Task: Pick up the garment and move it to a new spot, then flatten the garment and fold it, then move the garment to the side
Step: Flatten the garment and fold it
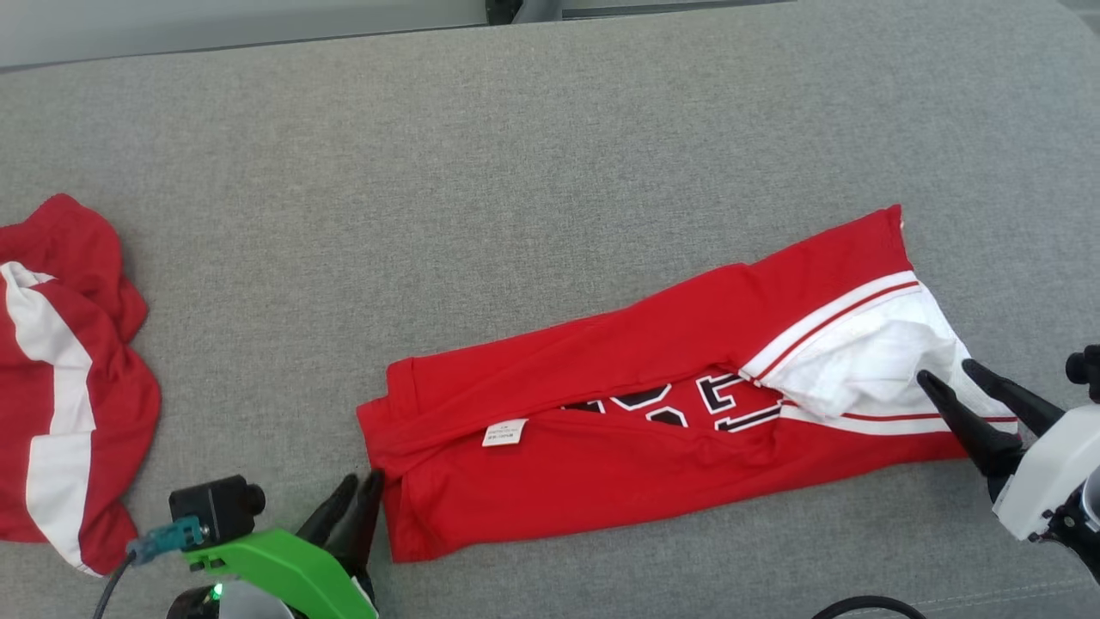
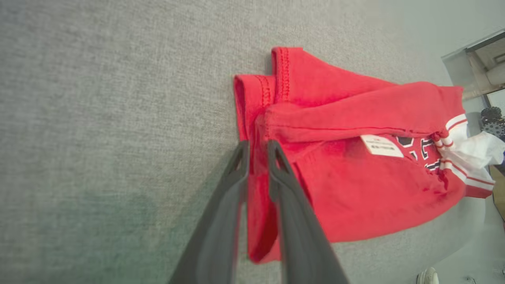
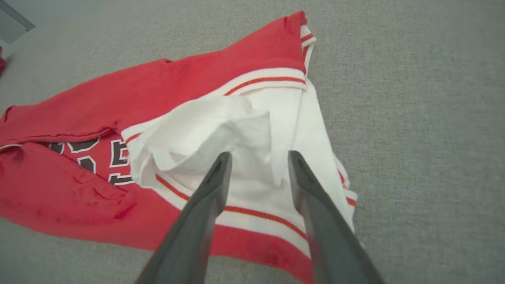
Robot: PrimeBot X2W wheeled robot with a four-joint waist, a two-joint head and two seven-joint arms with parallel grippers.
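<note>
On the grey cloth-covered worktop (image 1: 550,155) a red garment (image 1: 653,430) lies folded into a long strip. It sits toward the near edge and right of the middle. One end points at the near left and the other angles up toward the right edge. Its two long sides are turned in over the middle. In the gap between them I can see black and white lettering (image 1: 687,400) and a small white label (image 1: 504,432). The right end has white cloth with thin red stripes, rumpled and pushed up a little.

The left end effector (image 1: 361,486) is at the garment's near left end, tips right at the hem. In the left wrist view it (image 2: 258,146) has its two dark fingers nearly together. A narrow band of red cloth shows in the slit between them. I cannot tell whether they are pinching that hem or only straddling it.

The right end effector (image 1: 945,371) is at the opposite end, over the white cloth. Its fingers stand clearly apart with nothing held between them, as the right wrist view (image 3: 259,156) shows plainly.

A second red and white garment (image 1: 60,387) lies crumpled at the left edge of the worktop, well apart from the folded one.
</note>
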